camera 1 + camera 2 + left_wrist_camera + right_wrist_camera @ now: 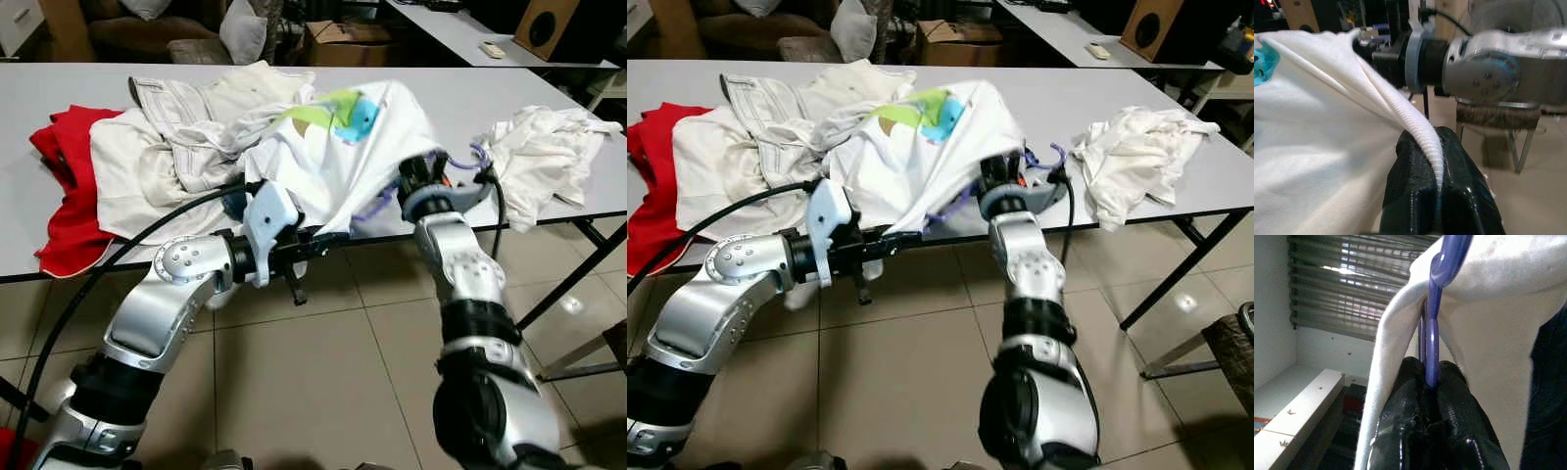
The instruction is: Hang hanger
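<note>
a long white bench carries heaps of laundry — a red garment at the robot's left, a cream pile beside it, and a separate white bundle well apart to the right. at the near edge, a white t-shirt with a green and blue print is lifted off the pile. the left claw is clenched on the shirt's ribbed hem, likely pulling the cloth taut so the opening stays wide. the right claw grips the purple hanger, which sits under the shirt's fabric — seemingly being threaded inside, so hanging it up looks some steps off
</note>
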Robot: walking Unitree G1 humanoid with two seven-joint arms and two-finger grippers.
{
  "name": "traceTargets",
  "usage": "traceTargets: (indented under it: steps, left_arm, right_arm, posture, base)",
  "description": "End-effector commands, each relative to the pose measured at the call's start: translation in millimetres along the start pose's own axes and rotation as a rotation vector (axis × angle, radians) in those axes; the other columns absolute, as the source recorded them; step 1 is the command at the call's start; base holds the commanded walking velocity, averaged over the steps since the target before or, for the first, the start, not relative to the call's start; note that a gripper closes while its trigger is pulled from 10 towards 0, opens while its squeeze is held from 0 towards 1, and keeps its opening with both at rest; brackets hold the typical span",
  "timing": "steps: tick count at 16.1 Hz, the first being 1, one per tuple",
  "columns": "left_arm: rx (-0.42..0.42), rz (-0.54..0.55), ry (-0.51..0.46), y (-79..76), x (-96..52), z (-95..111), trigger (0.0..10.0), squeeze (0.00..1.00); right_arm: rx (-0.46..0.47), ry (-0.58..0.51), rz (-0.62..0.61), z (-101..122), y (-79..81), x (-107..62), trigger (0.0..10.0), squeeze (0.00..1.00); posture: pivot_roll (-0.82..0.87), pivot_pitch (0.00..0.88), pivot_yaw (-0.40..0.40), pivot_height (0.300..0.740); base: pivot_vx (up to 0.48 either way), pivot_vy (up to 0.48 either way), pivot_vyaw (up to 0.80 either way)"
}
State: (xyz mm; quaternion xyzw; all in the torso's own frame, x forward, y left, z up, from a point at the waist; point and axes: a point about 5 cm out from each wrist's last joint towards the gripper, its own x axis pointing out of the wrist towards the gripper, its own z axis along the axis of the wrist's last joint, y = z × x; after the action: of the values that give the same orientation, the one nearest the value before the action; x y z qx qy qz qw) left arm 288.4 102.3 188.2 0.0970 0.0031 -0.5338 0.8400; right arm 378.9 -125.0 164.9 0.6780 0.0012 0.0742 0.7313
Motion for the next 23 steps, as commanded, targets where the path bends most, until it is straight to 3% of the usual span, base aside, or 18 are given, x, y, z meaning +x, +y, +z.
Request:
traceTargets:
  steps: [1,4,5,8,10,12,13,15,16,17,18,19,22,23]
  left_arm:
    - [0.004,-0.024,-0.031,-2.5,1.4,8,0.0,0.0]
    - [-0.03,-0.027,-0.082,-1.8,12.9,16,0.0,0.0]
    - [-0.088,-0.051,-0.177,-4.4,27.4,32,0.0,0.0]
    - [-0.226,-0.17,-0.317,-19.0,40.5,57,0.0,0.0]
    - [-0.281,-0.161,-0.344,-18.6,42.3,58,0.0,0.0]
    - [-0.264,-0.084,-0.27,-14.0,48.8,49,0.3,0.0]
    - [-0.196,-0.034,-0.186,-13.0,54.2,38,2.5,0.0]
    - [-0.201,-0.006,-0.15,-12.7,57.7,33,2.8,0.0]
    - [-0.19,0.042,-0.123,-11.2,63.2,32,10.0,0.0]
    - [-0.168,0.063,-0.105,-9.9,64.9,30,10.0,0.0]
    - [-0.165,0.09,-0.084,-6.8,65.8,27,10.0,0.2]
    - [-0.167,0.119,-0.067,-2.0,65.6,25,10.0,1.0]
    - [-0.192,0.044,-0.068,-5.1,58.9,28,10.0,1.0]
    - [-0.049,-0.036,0.095,-13.3,49.9,12,10.0,1.0]
  right_arm:
    - [0.032,-0.052,0.001,5,3.7,2.6,10.0,0.0]
    - [0.024,-0.035,-0.008,-5,6.1,8.2,10.0,0.0]
    - [-0.002,-0.019,-0.032,-16,5.7,11.2,10.0,0.0]
    - [-0.003,-0.022,-0.07,-23,2.2,12.3,10.0,0.0]
    - [-0.024,0.003,-0.087,-25,0.7,11.3,10.0,0.0]
    - [-0.077,0.065,-0.111,-32,0.1,9.0,10.0,0.0]
    - [-0.056,0.079,-0.099,-34,4.8,7.9,10.0,0.0]
    - [-0.055,0.098,-0.076,-35,10.1,5.7,10.0,0.0]
    - [-0.041,0.086,-0.083,-29,8.5,2.1,10.0,0.0]
    - [-0.04,0.082,-0.088,-28,7.3,1.5,10.0,0.0]
    - [-0.04,0.079,-0.091,-27,6.5,1.3,10.0,0.0]
    - [-0.04,0.082,-0.095,-26,6.4,0.4,10.0,0.0]
    - [-0.051,0.095,-0.104,-26,4.9,-3.1,10.0,0.0]
    - [-0.057,0.093,-0.118,-23,1.8,-3.0,10.0,0.0]
  posture:
    - [-0.09,0.0,-0.068,0.74]
    - [-0.09,0.0,-0.071,0.74]
    - [-0.09,0.0,-0.073,0.74]
    - [-0.09,0.0,-0.064,0.74]
    - [-0.1,0.0,-0.06,0.74]
    - [-0.1,0.0,-0.06,0.74]
    - [-0.1,0.0,-0.056,0.74]
    - [-0.1,0.0,-0.054,0.74]
    - [-0.1,0.0,-0.048,0.74]
    - [-0.1,0.0,-0.048,0.74]
    - [-0.1,0.0,-0.049,0.74]
    - [-0.1,0.0,-0.049,0.74]
    - [-0.1,0.0,-0.057,0.74]
    - [-0.1,0.0,-0.057,0.74]
  base:
    - [0.0,0.0,0.0]
    - [0.0,0.0,0.0]
    - [0.0,0.0,0.0]
    - [0.0,0.0,0.0]
    - [0.0,0.0,0.0]
    - [0.0,0.0,0.0]
    - [0.0,0.0,0.0]
    - [0.0,0.0,0.0]
    - [0.0,0.0,0.0]
    - [0.0,0.0,0.0]
    - [0.0,0.0,0.0]
    - [0.0,0.0,0.0]
    - [0.0,0.0,0.0]
    - [0.0,0.0,0.0]
